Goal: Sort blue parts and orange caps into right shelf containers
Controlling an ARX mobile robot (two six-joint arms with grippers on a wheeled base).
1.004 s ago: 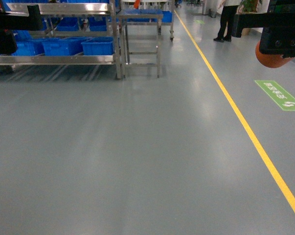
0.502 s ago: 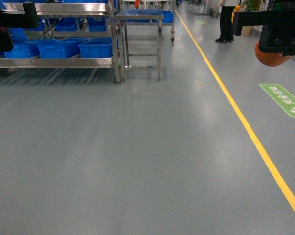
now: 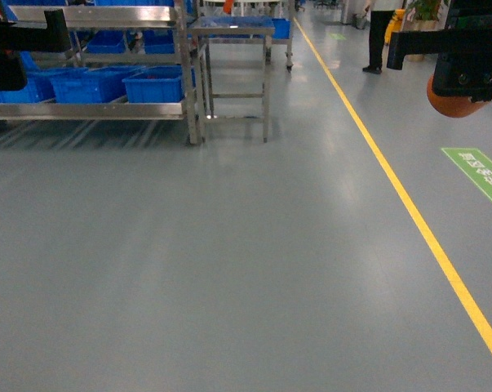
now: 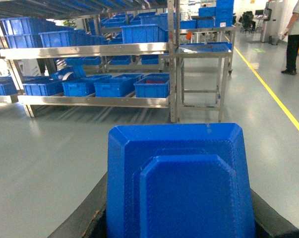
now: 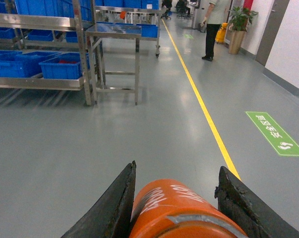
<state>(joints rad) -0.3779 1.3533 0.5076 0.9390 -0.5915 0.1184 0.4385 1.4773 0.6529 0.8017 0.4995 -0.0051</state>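
My left gripper (image 4: 179, 198) is shut on a blue part (image 4: 179, 178), a flat moulded piece with cut corners that fills the lower left wrist view. The left gripper shows as a dark shape at the head view's top left (image 3: 9, 49). My right gripper (image 5: 178, 168) is shut on an orange cap (image 5: 174, 208) with white lettering, whose rounded end pokes out below the gripper (image 3: 466, 57) as an orange bulge (image 3: 454, 102) in the head view. Deep blue crates (image 4: 144, 33) stand on the upper level of a steel shelf (image 4: 89, 50), well ahead of both grippers.
Shallow blue bins (image 3: 156, 84) line the shelf's lower level. A steel table (image 3: 233, 73) stands beside the shelf. A yellow floor line (image 3: 417, 220) runs along the right, with a green floor sign (image 3: 478, 171) beyond it. A person (image 3: 382, 33) stands far ahead.
The shelf, table and floor sign have slid lower and outward in the head view, so the base has rolled forward. Both grippers keep their holds.
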